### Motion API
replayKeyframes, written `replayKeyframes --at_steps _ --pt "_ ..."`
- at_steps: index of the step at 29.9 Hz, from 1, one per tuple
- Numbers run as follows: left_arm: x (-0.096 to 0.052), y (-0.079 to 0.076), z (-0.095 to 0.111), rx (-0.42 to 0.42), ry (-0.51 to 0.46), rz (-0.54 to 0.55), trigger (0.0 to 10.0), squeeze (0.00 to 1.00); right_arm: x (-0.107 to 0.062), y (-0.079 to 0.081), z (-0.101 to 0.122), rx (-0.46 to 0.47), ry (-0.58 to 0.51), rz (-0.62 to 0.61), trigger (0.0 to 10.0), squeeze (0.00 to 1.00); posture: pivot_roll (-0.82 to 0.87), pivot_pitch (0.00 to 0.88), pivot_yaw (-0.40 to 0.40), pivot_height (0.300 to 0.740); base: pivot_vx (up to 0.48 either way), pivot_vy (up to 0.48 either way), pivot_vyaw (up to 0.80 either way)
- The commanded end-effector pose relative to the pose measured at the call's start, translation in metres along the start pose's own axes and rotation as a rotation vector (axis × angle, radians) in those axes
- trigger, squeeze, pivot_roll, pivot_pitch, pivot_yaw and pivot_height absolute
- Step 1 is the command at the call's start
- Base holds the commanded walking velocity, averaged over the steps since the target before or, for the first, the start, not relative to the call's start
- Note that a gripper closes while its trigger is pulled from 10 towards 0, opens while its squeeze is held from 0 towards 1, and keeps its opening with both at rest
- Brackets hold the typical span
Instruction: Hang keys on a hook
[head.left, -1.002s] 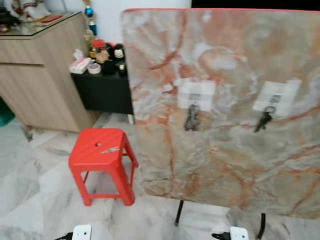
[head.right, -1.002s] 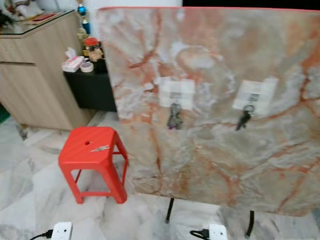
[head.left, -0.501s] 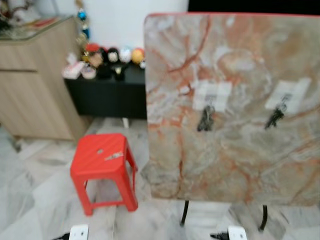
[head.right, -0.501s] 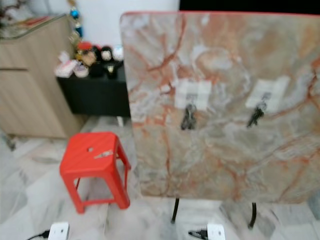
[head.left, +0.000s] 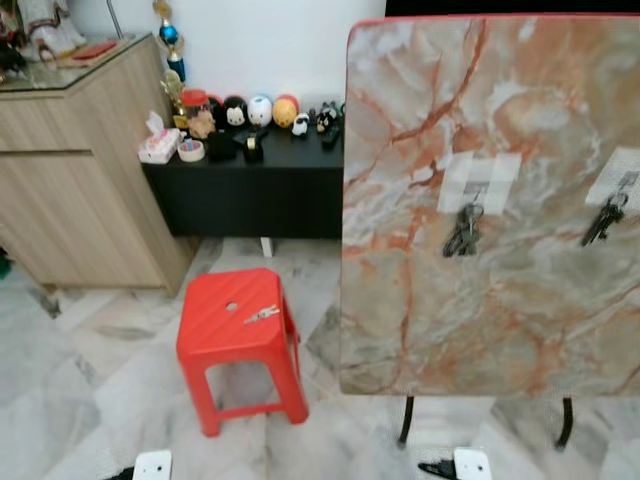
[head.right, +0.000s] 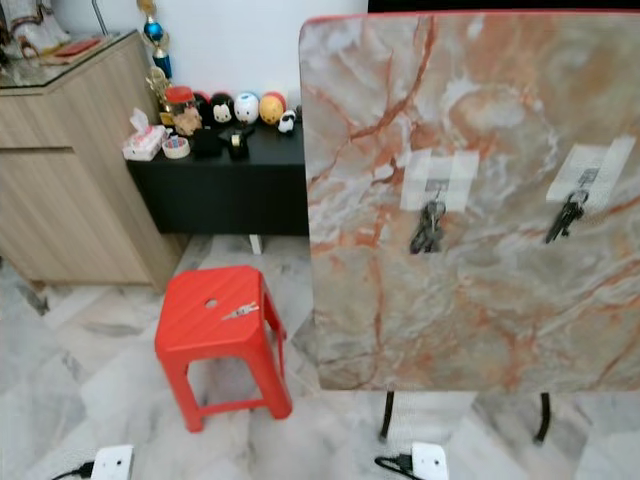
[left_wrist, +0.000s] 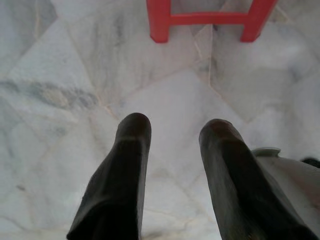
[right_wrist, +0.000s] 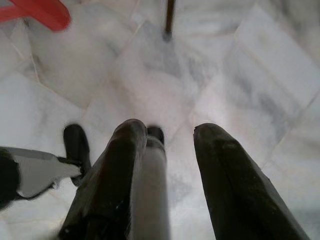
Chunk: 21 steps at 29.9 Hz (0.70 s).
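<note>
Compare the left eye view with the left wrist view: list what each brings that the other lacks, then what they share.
Left eye view's own: the upright marble board with the left key bunch and the right key bunch hanging on its hooks, a small metal item, likely a key, on the stool's seat, the black sideboard, the wooden cabinet. Left wrist view's own: the left pincer, fingers apart and empty, pointing at the floor. Shared: the red stool and the marble floor.

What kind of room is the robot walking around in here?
Most likely a living area in a home: marble floor tiles, a wooden cabinet, and a low black table lined with small toy figures. A red plastic stool stands nearby.
</note>
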<state>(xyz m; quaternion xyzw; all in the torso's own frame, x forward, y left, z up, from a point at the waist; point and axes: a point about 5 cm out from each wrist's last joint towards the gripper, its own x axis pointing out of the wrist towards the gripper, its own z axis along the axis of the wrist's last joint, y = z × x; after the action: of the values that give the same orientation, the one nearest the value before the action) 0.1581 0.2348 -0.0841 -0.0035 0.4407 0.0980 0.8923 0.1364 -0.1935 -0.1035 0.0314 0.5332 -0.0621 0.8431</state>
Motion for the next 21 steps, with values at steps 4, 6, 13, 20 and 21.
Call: replayKeyframes --at_steps 4,6,13,20,21 --pt "-0.0009 0.0062 -0.0027 0.001 0.016 0.017 10.0 0.00 0.0006 0.0043 0.0038 0.000 -0.012 0.009 10.0 0.00 0.03 0.000 0.021 0.740 0.000 0.401 0.00" --pt "-0.0010 0.0061 -0.0031 -0.003 0.017 0.018 10.0 0.00 0.0006 0.0042 0.0038 -0.005 -0.013 0.011 10.0 0.00 0.03 0.000 0.019 0.740 0.000 0.401 0.00" --pt "-0.0011 0.0055 -0.0034 -0.004 0.016 0.017 10.0 0.00 0.0005 0.0031 0.0039 -0.008 -0.014 0.011 10.0 0.00 0.03 0.000 0.017 0.740 0.000 0.402 0.00" --pt "-0.0013 0.0055 -0.0040 -0.005 0.017 0.017 10.0 0.00 0.0005 0.0031 0.0035 -0.016 -0.013 0.013 10.0 0.00 0.03 0.000 0.015 0.740 0.000 0.401 0.00" --pt "-0.0013 0.0055 -0.0041 -0.005 0.017 0.017 10.0 0.00 0.0004 0.0031 0.0034 -0.018 -0.013 0.014 10.0 0.00 0.03 0.000 0.014 0.740 0.000 0.401 0.00"
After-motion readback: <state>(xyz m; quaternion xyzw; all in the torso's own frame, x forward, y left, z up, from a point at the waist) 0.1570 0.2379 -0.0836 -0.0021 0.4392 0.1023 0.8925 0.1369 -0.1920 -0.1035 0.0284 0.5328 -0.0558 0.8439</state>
